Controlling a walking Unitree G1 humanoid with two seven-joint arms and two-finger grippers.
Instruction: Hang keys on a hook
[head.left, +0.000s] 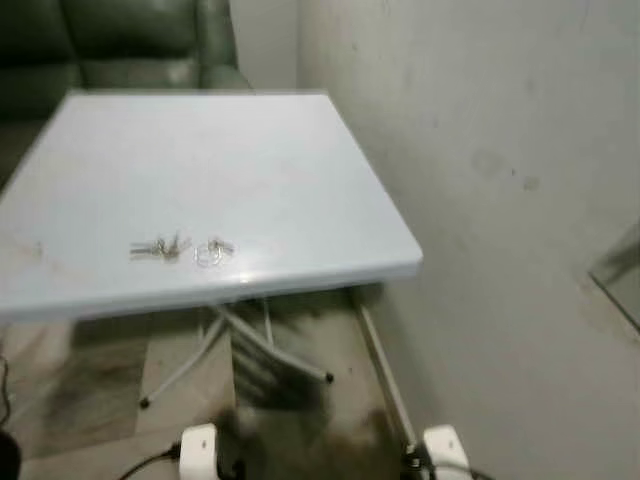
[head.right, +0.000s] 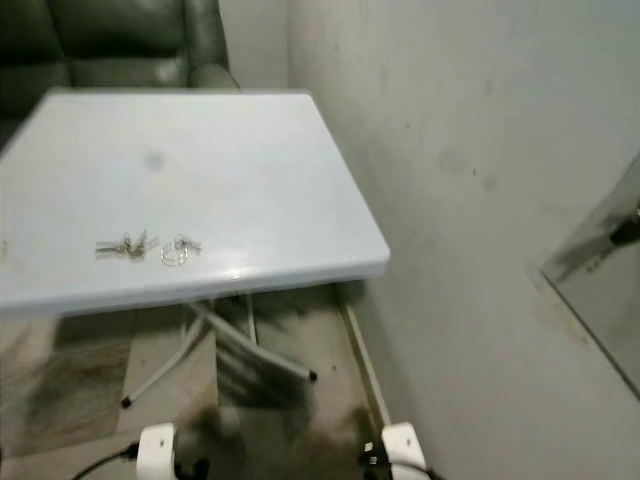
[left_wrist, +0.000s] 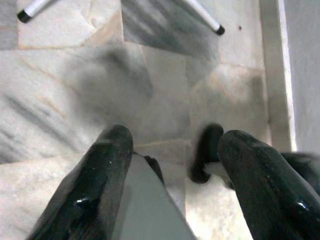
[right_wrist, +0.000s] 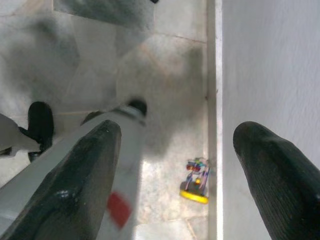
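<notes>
- Left eye view showed a pale blue table (head.left: 300, 170) standing against a grey wall (head.left: 500, 200), with a dark green sofa (head.left: 130, 40) behind it at the 12 o'clock side.
- The keys (head.left: 160, 248) lay flat on the tabletop near its front edge, toward 7 o'clock from the table's middle; a key ring (head.left: 213, 251) lay just beside them at their 3 o'clock.
- No hook could be made out on the wall; a framed pane (head.right: 600, 280) leaned against it at 3 o'clock.
- The table's white legs (head.left: 250, 350) splayed over a marbled floor (head.left: 80, 400) below.
- In the left wrist view the left gripper (left_wrist: 172, 170) hung over the floor, its two black fingers (left_wrist: 100, 185) spread wide apart and holding nothing; a table leg's capped end (left_wrist: 217, 29) showed beyond them.
- In the right wrist view the right gripper (right_wrist: 175, 165) hung near the wall's skirting, fingers (right_wrist: 275, 170) likewise parted wide and empty.
- A small, colourful yellow-based object (right_wrist: 196, 182) lay on the floor beside the skirting, too blurred to identify.
</notes>
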